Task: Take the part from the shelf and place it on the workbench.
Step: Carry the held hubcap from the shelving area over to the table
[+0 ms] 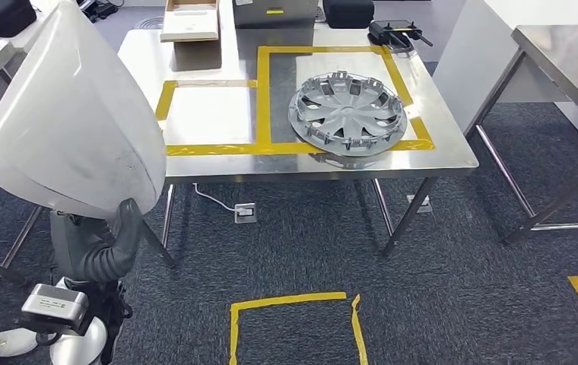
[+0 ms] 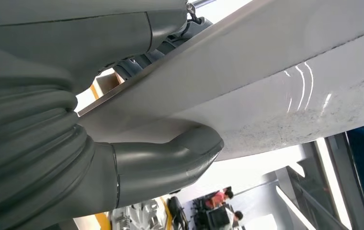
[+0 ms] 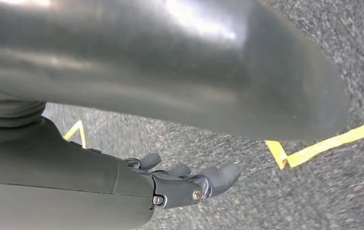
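The part, a large white curved shell, stands up at the left of the head view, in front of the workbench's left end. My left hand grips its lower edge from below. In the left wrist view the thick grey thumb presses against the shell's white surface. The steel workbench lies ahead, marked with yellow tape rectangles. My right hand hangs over the dark carpet, fingers stretched out and holding nothing.
A silver hubcap lies in the right taped rectangle of the bench. At the bench's back stand a cardboard box and a black device. Another steel table stands to the right. A yellow tape square marks the carpet.
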Robot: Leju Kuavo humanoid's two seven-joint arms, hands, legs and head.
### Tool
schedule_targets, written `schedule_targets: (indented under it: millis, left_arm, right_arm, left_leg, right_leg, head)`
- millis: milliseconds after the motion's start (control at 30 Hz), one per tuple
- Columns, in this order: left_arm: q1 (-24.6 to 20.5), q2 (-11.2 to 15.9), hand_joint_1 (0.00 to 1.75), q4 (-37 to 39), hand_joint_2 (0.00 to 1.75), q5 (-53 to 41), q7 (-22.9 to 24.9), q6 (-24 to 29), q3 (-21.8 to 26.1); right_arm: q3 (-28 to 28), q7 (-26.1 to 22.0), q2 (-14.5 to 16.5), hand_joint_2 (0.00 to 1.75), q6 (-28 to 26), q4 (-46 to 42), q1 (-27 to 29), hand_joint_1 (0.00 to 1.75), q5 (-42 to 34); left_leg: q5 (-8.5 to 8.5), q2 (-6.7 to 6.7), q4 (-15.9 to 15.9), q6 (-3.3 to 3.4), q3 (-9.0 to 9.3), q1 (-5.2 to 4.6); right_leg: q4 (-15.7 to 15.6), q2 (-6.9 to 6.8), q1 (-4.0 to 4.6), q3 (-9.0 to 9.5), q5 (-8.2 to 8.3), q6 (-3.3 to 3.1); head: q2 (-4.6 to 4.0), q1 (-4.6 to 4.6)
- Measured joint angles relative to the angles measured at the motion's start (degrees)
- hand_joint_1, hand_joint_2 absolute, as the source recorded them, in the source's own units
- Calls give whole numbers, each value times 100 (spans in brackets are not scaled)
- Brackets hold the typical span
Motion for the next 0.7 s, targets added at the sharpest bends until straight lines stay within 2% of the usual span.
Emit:
schedule_targets:
  millis: [33, 67, 100, 133, 167, 200, 233, 300, 333, 367, 433, 500, 533, 567, 633, 700]
  left_arm:
    - [0, -1, 175, 4, 175, -1, 1, 0, 0]
    - [-1, -2, 175, 6, 175, -1, 1, 0, 0]
    - [-3, -5, 175, 6, 175, -2, 1, 0, 0]
    - [-4, -8, 175, 8, 175, -2, 1, 0, 0]
    - [-5, -10, 175, 10, 175, -11, 2, 0, 0]
    - [-2, -11, 175, 10, 175, -33, 11, 1, 0]
    - [4, -12, 175, 8, 175, -67, 24, 1, 0]
    - [20, -19, 175, -22, 175, -141, 47, 3, 2]
    - [24, -22, 175, -47, 175, -165, 48, 4, 3]
    - [26, -26, 175, -78, 175, -177, 48, 7, 5]
    - [46, -25, 175, -121, 175, -185, 48, 11, 11]
    - [92, -22, 175, -131, 175, -185, 51, 13, 15]
    - [110, -22, 175, -132, 175, -185, 51, 13, 15]
    - [119, -22, 175, -138, 175, -185, 51, 13, 15]
    - [121, -21, 175, -155, 175, -185, 50, 15, 16]
    - [124, -17, 175, -169, 175, -190, 52, 21, 20]
  right_arm:
    - [-5, 1, 0, 0, 0, 0, 13, 0, -1]
    - [-11, 1, 0, 0, 0, 0, 24, 0, -1]
    - [-17, 0, 0, 0, 0, 0, 30, 0, -1]
    - [-23, 0, -1, 0, 1, 0, 31, 0, -1]
    - [-29, -4, 1, 0, 4, 0, 24, 0, -7]
    - [-37, -11, 3, 0, 14, 0, 19, 0, -21]
    - [-48, -25, 4, 0, 36, 0, 21, 0, -37]
    - [-77, -70, 7, 0, 111, 0, 39, 0, -62]
    - [-89, -97, 7, 0, 150, 0, 45, 0, -62]
    - [-96, -117, 7, 0, 180, 0, 37, 0, -60]
    - [-99, -140, 7, 0, 215, 0, 8, 0, -54]
    - [-99, -143, 8, 0, 228, 0, 2, 0, -52]
    - [-101, -144, 9, 0, 229, 0, 11, 0, -52]
    - [-102, -143, 11, 0, 230, 0, 19, 0, -52]
    - [-103, -145, 14, 0, 233, 0, 27, 0, -52]
    - [-104, -148, 14, 0, 236, 0, 21, 0, -52]
  left_leg:
    - [-44, 65, 0, 1, 50, -13]
    - [-92, 130, 0, 1, 113, -26]
    - [-145, 199, -1, -1, 184, -39]
    - [-196, 265, -4, -9, 255, -55]
    - [-243, 323, -10, -30, 306, -68]
    - [-284, 376, -26, -60, 343, -79]
    - [-292, 408, -14, -102, 376, -88]
    - [-306, 405, 44, -181, 452, -87]
    - [-331, 304, 156, -222, 455, -79]
    - [-407, 172, 336, -258, 383, -65]
    - [-687, -81, 952, -319, -2, -27]
    - [-910, -136, 1473, -356, -435, 6]
    - [-859, -137, 1489, -371, -542, 20]
    - [-670, -137, 1301, -381, -545, 34]
    - [-104, -135, 567, -402, -360, 60]
    - [121, -128, 100, -354, -227, 56]
  right_leg:
    - [-26, -12, 5, -60, 109, -23]
    - [-282, -36, 16, 6, 327, -59]
    - [-696, -106, 40, 159, 609, -111]
    - [-1062, -214, 79, 304, 788, -167]
    - [-1341, -315, 113, 415, 853, -211]
    - [-1498, -393, 142, 478, 858, -248]
    - [-1535, -409, 151, 490, 810, -277]
    - [-1610, -329, 111, 599, 876, -331]
    - [-1640, -284, 81, 673, 904, -358]
    - [-1657, -245, 53, 744, 903, -380]
    - [-1676, -168, 21, 812, 866, -400]
    - [-1675, -87, 7, 854, 810, -387]
    - [-1674, -52, -2, 892, 774, -370]
    - [-1673, -23, -15, 942, 735, -348]
    - [-1667, 23, -41, 1061, 646, -286]
    - [-1663, 53, -45, 1120, 569, -201]
  head:
    - [0, 1]
    - [0, 2]
    - [0, 3]
    - [0, -5]
    - [0, -11]
    - [0, -18]
    - [0, -26]
    - [0, -25]
    - [-1, -36]
    - [-1, -50]
    - [-1, -86]
    - [0, -99]
    - [-1, -97]
    - [-1, -99]
    - [-1, -101]
    - [0, -115]
